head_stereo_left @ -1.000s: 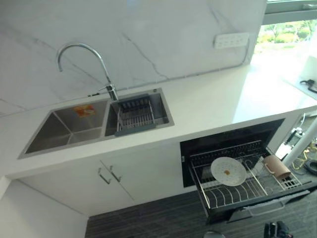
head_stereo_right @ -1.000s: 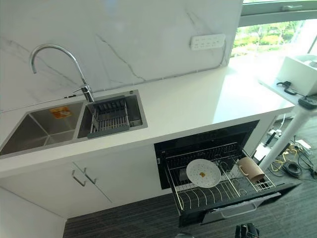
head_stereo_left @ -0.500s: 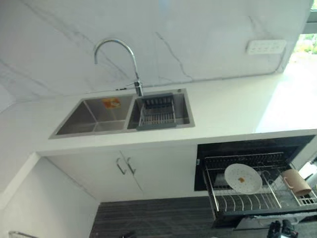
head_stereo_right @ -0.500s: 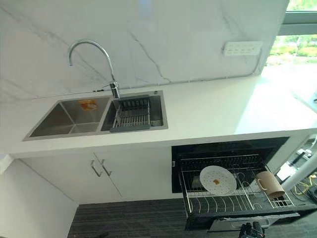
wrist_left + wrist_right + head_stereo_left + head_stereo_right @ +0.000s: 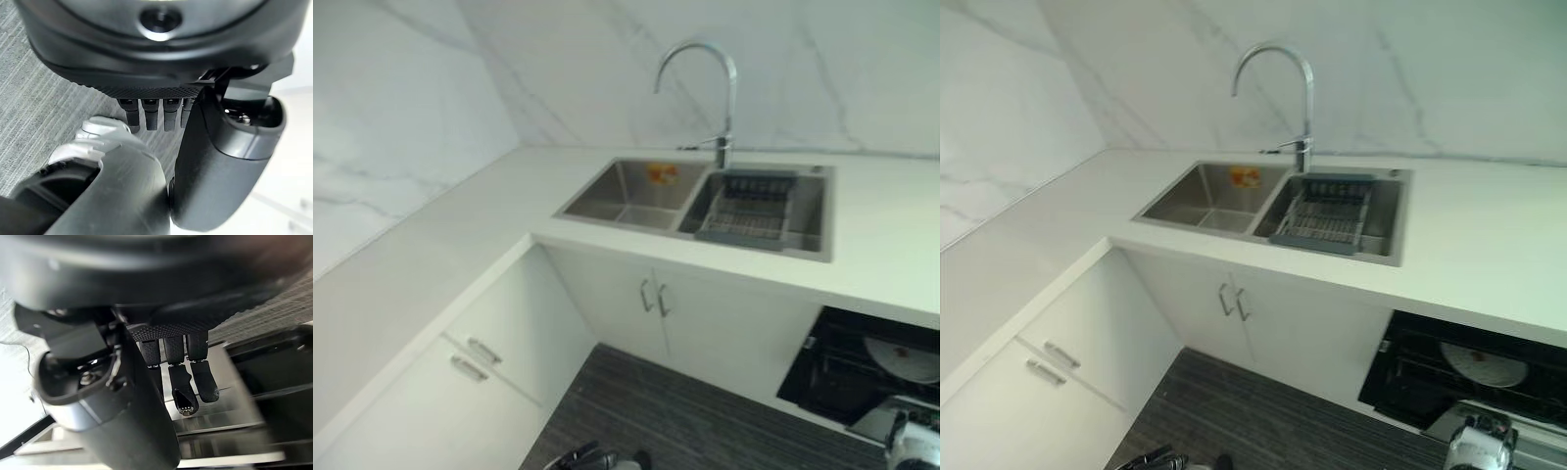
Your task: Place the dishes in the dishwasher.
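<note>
Both hands hang low and hold nothing — the left hand (image 5: 161,115) with relaxed fingers over the grey floor (image 5: 34,122), the right hand (image 5: 183,382) with curled fingers above the dishwasher (image 5: 1474,377) front. The white plate (image 5: 1484,364) sits in the open dishwasher at the lower right of the frame. Since half a second ago the camera has swung left — the sink (image 5: 705,201) now lies upper centre, and the table (image 5: 431,255) corner shows.

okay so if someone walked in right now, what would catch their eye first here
Probably the tall curved tap over the double steel sink, set in the white counter, with a wire basket in the sink's right bowl. Lower right, a white plate stands in the open dishwasher.
</note>
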Tool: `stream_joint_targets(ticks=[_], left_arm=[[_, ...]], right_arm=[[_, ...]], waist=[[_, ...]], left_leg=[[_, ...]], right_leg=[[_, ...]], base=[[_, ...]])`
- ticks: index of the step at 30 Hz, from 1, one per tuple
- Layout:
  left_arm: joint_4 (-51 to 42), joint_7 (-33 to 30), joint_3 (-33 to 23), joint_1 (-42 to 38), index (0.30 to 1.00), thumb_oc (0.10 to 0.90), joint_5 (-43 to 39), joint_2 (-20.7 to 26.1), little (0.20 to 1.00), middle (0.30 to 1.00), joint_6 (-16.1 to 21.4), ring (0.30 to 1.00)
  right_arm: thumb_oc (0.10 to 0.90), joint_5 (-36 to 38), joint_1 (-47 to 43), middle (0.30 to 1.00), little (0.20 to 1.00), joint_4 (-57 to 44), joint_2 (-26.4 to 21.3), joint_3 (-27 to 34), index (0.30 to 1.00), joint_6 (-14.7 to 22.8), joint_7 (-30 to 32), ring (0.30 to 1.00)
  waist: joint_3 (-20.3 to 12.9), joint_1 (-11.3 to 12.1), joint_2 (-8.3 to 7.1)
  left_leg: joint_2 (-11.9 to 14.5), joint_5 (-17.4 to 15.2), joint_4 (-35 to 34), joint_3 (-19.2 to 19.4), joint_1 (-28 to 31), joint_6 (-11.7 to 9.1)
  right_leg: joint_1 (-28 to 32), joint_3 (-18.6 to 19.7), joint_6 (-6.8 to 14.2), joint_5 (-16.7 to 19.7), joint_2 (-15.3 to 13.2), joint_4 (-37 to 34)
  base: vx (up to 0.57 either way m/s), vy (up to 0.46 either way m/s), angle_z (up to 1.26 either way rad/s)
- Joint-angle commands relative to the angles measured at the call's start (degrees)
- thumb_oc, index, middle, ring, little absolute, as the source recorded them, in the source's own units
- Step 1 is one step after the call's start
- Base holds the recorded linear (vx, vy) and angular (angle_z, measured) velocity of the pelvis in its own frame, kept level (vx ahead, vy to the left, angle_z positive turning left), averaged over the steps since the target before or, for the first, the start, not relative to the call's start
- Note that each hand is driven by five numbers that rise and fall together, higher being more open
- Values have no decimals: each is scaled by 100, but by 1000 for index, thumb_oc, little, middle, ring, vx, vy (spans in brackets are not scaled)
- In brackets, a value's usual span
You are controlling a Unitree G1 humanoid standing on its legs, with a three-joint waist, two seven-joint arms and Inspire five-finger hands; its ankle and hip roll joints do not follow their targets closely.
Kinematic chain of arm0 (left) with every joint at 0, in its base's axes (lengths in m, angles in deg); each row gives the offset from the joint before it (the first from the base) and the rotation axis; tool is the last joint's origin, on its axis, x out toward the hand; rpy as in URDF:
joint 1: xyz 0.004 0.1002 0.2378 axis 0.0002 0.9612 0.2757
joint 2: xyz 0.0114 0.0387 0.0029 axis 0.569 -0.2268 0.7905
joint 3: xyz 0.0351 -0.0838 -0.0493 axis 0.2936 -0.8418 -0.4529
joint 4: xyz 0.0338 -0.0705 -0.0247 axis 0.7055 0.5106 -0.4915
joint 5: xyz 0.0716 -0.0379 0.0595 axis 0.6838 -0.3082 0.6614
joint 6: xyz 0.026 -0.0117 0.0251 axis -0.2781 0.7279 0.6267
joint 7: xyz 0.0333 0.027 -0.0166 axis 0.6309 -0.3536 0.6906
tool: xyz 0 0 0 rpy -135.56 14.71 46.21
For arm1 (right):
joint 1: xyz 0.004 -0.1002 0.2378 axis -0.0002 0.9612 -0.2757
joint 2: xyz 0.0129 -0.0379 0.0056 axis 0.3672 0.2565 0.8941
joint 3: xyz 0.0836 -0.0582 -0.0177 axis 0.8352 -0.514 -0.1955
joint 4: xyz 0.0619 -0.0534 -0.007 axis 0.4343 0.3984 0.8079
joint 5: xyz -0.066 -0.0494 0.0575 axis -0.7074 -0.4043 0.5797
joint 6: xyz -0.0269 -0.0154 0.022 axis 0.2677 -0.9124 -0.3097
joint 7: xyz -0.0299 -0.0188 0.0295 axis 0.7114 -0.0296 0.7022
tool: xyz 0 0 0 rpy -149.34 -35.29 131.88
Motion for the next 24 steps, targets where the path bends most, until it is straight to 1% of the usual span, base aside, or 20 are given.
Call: stream_joint_targets(ticks=[1, 3, 5, 7, 9, 10, 13, 15, 17, 18, 19, 20, 22, 23, 24], left_arm=[[260, -107, 352, 270, 900, 800, 214, 755, 900, 900, -226, 900], [219, -43, 389, 233, 900, 800, 211, 831, 900, 900, -276, 900], [206, -11, 410, 219, 900, 800, 116, 861, 900, 900, -271, 900], [198, 12, 392, 221, 900, 800, 43, 873, 900, 900, -249, 900], [134, -3, 368, 233, 900, 800, -33, 871, 900, 900, -236, 900], [64, -4, 356, 209, 900, 800, -55, 869, 900, 900, -254, 900], [-12, 52, 364, 215, 900, 800, -33, 875, 900, 900, -219, 900], [-124, 98, 381, 264, 900, 800, -7, 889, 900, 900, -138, 900], [-217, 98, 355, 317, 900, 800, 2, 905, 900, 900, -4, 900], [-284, 85, 343, 322, 900, 800, 19, 924, 900, 900, 31, 900], [-358, 60, 320, 322, 900, 800, 69, 953, 900, 900, 85, 900], [-458, 15, 301, 348, 900, 800, 212, 998, 900, 900, 270, 900], [-577, -47, 237, 345, 900, 800, 337, 1049, 900, 900, 408, 900], [-617, -59, 186, 328, 900, 800, 335, 1081, 900, 900, 439, 900], [-665, -108, 47, 279, 900, 800, 192, 1090, 900, 900, 504, 900]], right_arm=[[400, -611, -2172, 300, 300, -121, -932, -312, 300, -646, -573, 300], [400, -574, -2449, 300, 300, 70, -1208, -398, 300, -735, -679, 300], [400, -548, -2693, 300, 300, 241, -1382, -500, 300, -867, -847, 300], [400, -588, -2865, 300, 300, 346, -1474, -588, 300, -960, -956, 300], [400, -627, -3006, 300, 300, 364, -1546, -666, 300, -998, -978, 300], [400, -627, -3114, 300, 300, 385, -1567, -728, 300, -1007, -1015, 300], [400, -636, -3177, 300, 300, 388, -1582, -765, 300, -1049, -1040, 300], [400, -616, -3142, 300, 300, 304, -1508, -788, 300, -1119, -1108, 300], [400, -692, -3051, 300, 300, 201, -1359, -829, 300, -1218, -1331, 300], [400, -805, -2991, 300, 300, 147, -1283, -859, 300, -1337, -1566, 300], [521, -1090, -2930, 481, 481, 75, -1207, -903, 481, -1537, -1939, 481], [800, -1414, -2832, 900, 900, -133, -1047, -1041, 900, -1632, -2440, 900], [800, -2059, -2524, 900, 900, -596, -772, -1265, 900, -1592, -3153, 900], [800, -2180, -2319, 900, 900, -888, -606, -1393, 900, -1478, -3479, 900], [800, -2455, -1843, 900, 900, -1495, -103, -1584, 900, -1290, -4253, 900]], waist=[[279, 334, -126], [283, 435, -50], [289, 480, 26], [296, 496, 57], [287, 521, 56], [277, 544, 38], [277, 552, 1], [302, 514, -48], [337, 469, -120], [354, 449, -158], [373, 433, -203], [412, 392, -278], [474, 297, -397], [487, 232, -462], [553, 69, -552]], left_leg=[[-154, -1043, 1010, -203, -253, -169], [-223, -1030, 1010, -238, -306, -161], [-259, -1007, 1010, -250, -349, -144], [-280, -991, 1010, -241, -379, -134], [-292, -979, 1010, -218, -409, -130], [-316, -971, 1010, -214, -441, -115], [-322, -963, 1010, -196, -463, -102], [-291, -972, 1010, -156, -458, -93], [-240, -979, 1010, -110, -439, -97], [-212, -988, 1010, -90, -428, -101], [-183, -999, 1010, -72, -417, -103], [-111, -995, 1010, -19, -392, -120], [-15, -1014, 1010, 53, -367, -133], [48, -1004, 1010, 102, -356, -134], [219, -916, 1010, 285, -353, -97]], right_leg=[[703, 194, -178, 126, 53, -630], [791, 101, -183, 134, -9, -630], [850, 15, -163, 226, -86, -630], [899, -18, -144, 304, -148, -630], [956, -49, -117, 372, -215, -630], [986, -84, -84, 453, -273, -630], [1009, -123, -28, 595, -325, -630], [992, -122, 20, 710, -342, -630], [945, -74, 41, 756, -320, -630], [917, -49, 52, 787, -308, -630], [886, -24, 63, 812, -294, -630], [832, 30, 47, 771, -246, -630], [728, 125, 51, 808, -180, -630], [649, 172, 50, 827, -142, -630], [441, 211, -31, 870, -71, -630]], base=[[33, 106, 75], [31, 98, 59], [27, 114, 23], [32, 97, 19], [32, 72, 15], [18, 47, 14], [6, 27, 9], [-13, 12, 20], [-20, -16, 15], [-34, -38, -1], [-54, -65, -8], [-77, -97, -8], [-96, -113, -19], [-241, -130, -51], [-231, -110, -61]])
